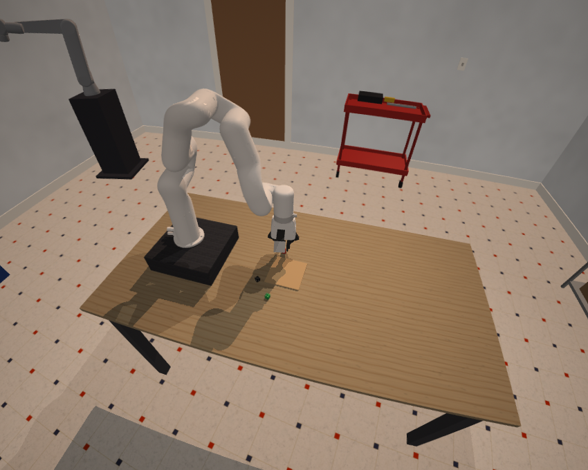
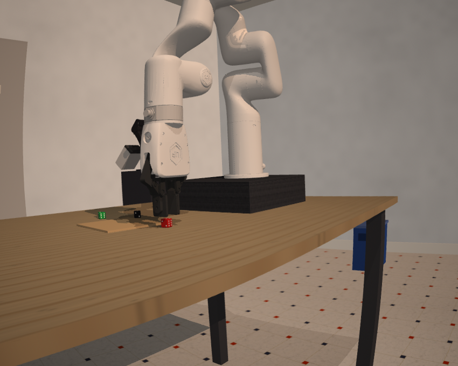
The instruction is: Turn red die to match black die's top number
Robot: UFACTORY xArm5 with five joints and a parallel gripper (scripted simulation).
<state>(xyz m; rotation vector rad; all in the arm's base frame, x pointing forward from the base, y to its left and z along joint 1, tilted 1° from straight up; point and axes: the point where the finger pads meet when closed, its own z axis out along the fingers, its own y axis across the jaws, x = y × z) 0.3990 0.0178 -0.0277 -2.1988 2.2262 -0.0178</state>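
Broadly, the wooden table (image 1: pixel 385 328) carries everything, with the white arm (image 1: pixel 243 136) bent over from its black base block (image 1: pixel 218 252) so that the wrist points straight down near the tan mat (image 2: pixel 106 225). The gripper (image 2: pixel 166 212) hangs directly over the red die (image 2: pixel 166 223), its dark fingers partly spread and pinching nothing, tips just above the die's top face. The red die rests flat on the table. In the exterior view it seems to lie just off the mat's end rather than on it, though the edge is hard to make out there. The black die (image 2: pixel 137 213) sits just beyond the mat in shadow, close behind the fingers. The green die (image 2: pixel 101 215) stands farther along, apart from both. The pips on all three are too small to read, so which face must come up cannot be told. My judgement is that the step in hand is the descent to grasp. It wants a straight vertical drop with the fingers straddling two opposite side faces squarely, the gap wide enough to clear the die's edges. The close should be firm but centred so the cube does not twist or squirt out. The lift should be small before tipping it a quarter turn. The sweep must keep away from the black die, and the set-down must land well inside the mat, not on its lip.
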